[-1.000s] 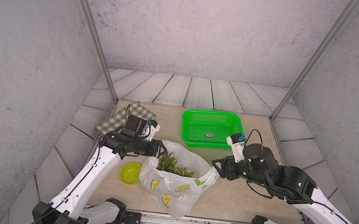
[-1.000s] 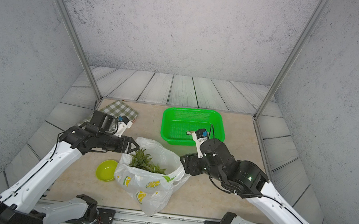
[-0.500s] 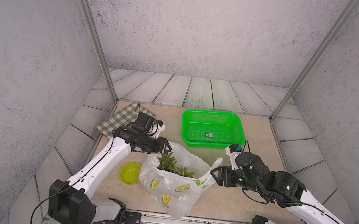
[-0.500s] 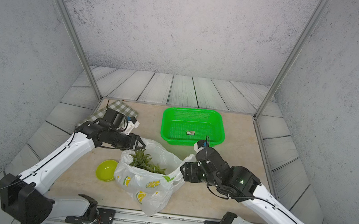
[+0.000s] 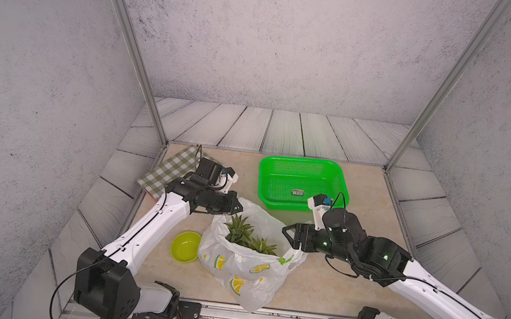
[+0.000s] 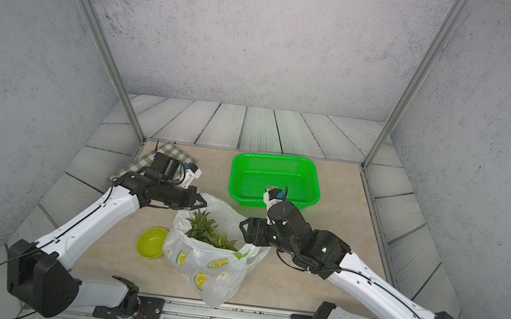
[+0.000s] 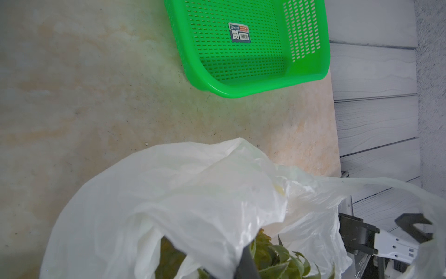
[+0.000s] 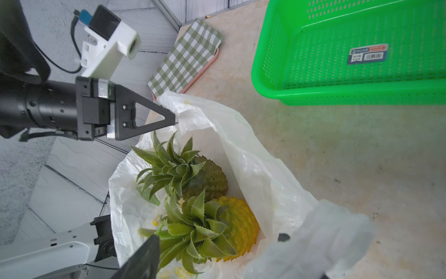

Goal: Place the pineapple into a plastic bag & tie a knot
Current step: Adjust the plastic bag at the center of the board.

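Observation:
The plastic bag [image 5: 246,275] [image 6: 211,267] stands open in the middle of the table, white with lemon prints. Two pineapples sit inside it, one green pineapple [image 8: 205,176] and one yellow [image 8: 239,224], their leaves [image 5: 240,231] poking out of the mouth. My left gripper [image 5: 239,209] [image 8: 175,122] is shut on the bag's far left rim. My right gripper [image 5: 286,237] [image 8: 218,238] is at the bag's right side, jaws wide apart, with bag film [image 8: 313,241] draped over one finger. No knot is in view.
A green basket [image 5: 303,163] stands behind the bag at the back right. A checked cloth [image 5: 173,170] lies at the back left under my left arm. A lime bowl [image 5: 185,246] sits left of the bag. A metal rail [image 5: 261,316] runs along the front edge.
My left gripper moved right to the bag's rim and closed on it. My right gripper shifted left, up against the bag's right handle, which now droops under it.

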Controlling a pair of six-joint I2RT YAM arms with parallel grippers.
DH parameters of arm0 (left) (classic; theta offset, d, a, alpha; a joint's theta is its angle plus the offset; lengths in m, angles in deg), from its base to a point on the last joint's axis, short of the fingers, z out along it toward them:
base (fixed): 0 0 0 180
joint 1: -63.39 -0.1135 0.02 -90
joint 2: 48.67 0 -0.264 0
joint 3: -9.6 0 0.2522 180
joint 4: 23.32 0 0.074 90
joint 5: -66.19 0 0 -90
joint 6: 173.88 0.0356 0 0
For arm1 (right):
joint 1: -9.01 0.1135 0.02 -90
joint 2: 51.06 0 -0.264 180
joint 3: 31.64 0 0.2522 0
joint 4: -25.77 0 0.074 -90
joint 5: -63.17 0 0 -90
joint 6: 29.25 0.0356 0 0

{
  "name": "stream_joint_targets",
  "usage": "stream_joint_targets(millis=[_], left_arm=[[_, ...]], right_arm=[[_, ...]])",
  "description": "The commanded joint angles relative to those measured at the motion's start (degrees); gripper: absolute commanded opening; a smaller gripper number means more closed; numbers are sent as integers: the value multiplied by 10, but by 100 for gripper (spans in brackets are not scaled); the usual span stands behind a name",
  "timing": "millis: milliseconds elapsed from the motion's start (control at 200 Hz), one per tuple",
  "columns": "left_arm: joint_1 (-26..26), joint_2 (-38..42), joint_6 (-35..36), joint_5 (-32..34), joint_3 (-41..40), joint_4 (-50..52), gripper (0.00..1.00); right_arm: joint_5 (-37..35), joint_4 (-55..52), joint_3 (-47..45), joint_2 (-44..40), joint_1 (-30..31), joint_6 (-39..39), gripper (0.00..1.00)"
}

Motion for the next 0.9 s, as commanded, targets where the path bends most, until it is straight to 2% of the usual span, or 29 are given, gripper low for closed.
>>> stream_joint_targets(millis=[0,60,130,240,415,636,896], left_arm=[[1,24,3,14,30,9,1],[-1,32,5,17,42,17,0],[-7,42,4,14,54,22,0],[-23,53,-3,-15,73,29,0],[-55,52,-38,-112,98,22,0],[-69,57,-134,-253,94,-62,0],[-71,90,-228,-310,107,-143,0]], right_arm=[[12,35,6,15,-2,-4,55],[8,26,25,20,-2,-17,41],[-4,7,51,18,-3,-40,29],[-39,-35,91,1,-2,-86,19],[-94,-102,145,-15,-3,-160,13],[-122,-163,203,3,-4,-230,10],[-147,-194,274,32,-5,-280,4]])
